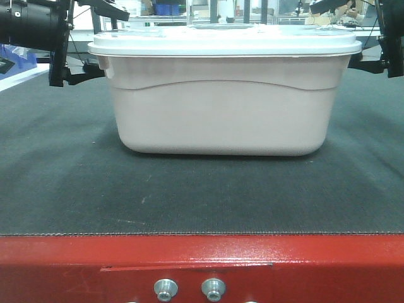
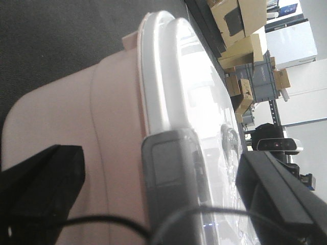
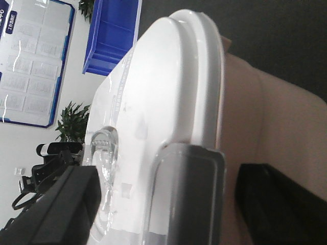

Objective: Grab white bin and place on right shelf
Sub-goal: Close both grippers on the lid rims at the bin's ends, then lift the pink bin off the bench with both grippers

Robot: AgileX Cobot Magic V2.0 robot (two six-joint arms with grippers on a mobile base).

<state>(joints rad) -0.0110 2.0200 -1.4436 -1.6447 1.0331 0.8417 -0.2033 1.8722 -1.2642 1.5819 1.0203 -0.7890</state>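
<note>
**Container.** Your white bin (image 1: 221, 107) stands flat on the dark mat (image 1: 63, 183) of the red-framed table (image 1: 315, 259). It sits near the middle of the mat, with a long side facing the front camera. Its flat white lid (image 1: 224, 43) is seated on the rim along the whole visible length. The pale pinkish walls are opaque, so you cannot see what is inside. Two bolts (image 1: 166, 289) sit in the red front rail below it.

**Left gripper (image 2: 161, 158).** The jaws are spread wide and straddle the end rim of the bin. One black finger (image 2: 46, 189) lies over the end wall and the other lies over the lid top. A grey clasp (image 2: 171, 173) on the lid's edge sits between them. Nothing is clamped. The wrist view does not show whether either finger touches the plastic.

**Right gripper (image 3: 168, 173).** The finding is the same at the opposite end. The jaws are spread, with one finger over the lid and one over the wall. A matching clasp (image 3: 186, 199) sits between them, and nothing is gripped.

In the front view both arms flank the bin at lid height.

**Other containers.** A blue bin (image 3: 110, 35) stands beyond the table. Cardboard boxes (image 2: 240, 20) are stacked in the background, and their contents are not visible.

**Writing.** A blue-framed wall board (image 3: 33, 61) carries printed sheets and a heading, all too small to read.
</note>
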